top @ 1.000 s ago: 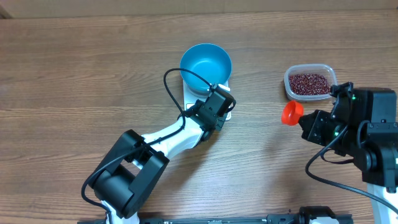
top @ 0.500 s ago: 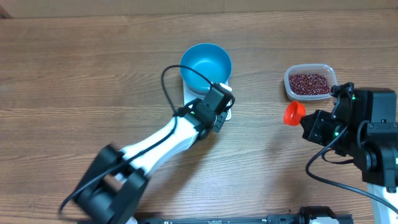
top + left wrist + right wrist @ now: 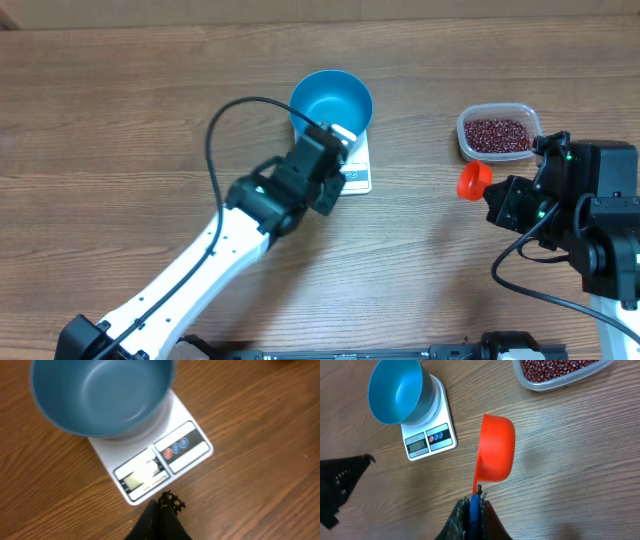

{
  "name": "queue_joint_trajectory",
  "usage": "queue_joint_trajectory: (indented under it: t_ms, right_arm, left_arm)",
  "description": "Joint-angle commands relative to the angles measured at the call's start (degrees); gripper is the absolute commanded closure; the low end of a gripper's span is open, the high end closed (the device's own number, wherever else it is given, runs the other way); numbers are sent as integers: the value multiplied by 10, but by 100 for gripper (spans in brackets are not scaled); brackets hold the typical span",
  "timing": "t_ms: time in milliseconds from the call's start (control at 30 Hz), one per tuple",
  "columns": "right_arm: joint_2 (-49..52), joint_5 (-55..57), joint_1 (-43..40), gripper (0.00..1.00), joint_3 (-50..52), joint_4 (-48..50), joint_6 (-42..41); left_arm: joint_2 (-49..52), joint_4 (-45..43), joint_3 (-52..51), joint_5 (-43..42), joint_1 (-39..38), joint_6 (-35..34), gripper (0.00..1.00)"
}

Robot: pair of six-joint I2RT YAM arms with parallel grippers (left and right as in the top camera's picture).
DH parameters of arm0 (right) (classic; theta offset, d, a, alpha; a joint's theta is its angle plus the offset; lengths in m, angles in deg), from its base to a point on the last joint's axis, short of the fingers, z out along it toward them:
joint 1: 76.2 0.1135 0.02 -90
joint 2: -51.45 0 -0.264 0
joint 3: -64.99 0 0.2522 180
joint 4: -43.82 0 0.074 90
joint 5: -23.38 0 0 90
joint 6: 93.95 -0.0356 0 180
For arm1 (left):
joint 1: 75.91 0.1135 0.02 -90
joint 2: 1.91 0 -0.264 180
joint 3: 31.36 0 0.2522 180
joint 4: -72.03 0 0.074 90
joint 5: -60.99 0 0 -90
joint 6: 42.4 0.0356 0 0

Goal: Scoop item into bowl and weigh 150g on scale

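Left pincer (image 3: pixel 162 504) hangs closed and empty, right pincer (image 3: pixel 474 505) clamps orange scoop (image 3: pixel 496 450) above brown wood-grain table (image 3: pixel 100 120).

Even, bright light; soft shadows; bowl (image 3: pixel 100 395) slightly blurred in left wrist view; left arm blurred in overhead view.

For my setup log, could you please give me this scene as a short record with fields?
bowl: blue bowl, empty, sitting on the scale
scale: white scale, display and buttons on the edge nearest the left hand
beans: beans all in the clear tub, none in the bowl
left hand: left hand shut, empty, just off the scale's display edge
right hand: right hand shut on the orange scoop handle
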State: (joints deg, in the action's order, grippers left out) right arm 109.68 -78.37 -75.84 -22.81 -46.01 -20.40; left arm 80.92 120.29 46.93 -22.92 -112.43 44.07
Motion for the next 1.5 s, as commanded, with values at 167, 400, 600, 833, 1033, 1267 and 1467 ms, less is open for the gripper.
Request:
queue_joint_trajectory:
  t_ms: [167,400,600,833,1033,1267,1467]
  right_arm:
    - [-2,4,-2,96,-18,6,2]
    - [-2,4,-2,96,-18,11,2]
    - [-2,2,-2,96,-18,26,0]
    - [-2,2,-2,96,-18,27,2]
    - [-2,2,-2,96,-18,26,2]
    - [-2,2,-2,96,-18,26,3]
    - [-2,2,-2,96,-18,26,3]
  left_arm:
    - [3,13,3,-163,111,91,96]
    - [3,28,3,-164,108,117,96]
    - [3,47,3,-162,108,117,96]
    - [3,52,3,-162,108,117,95]
    - [3,60,3,-162,109,117,75]
    - [3,61,3,-162,109,117,52]
    - [3,61,3,-162,109,117,4]
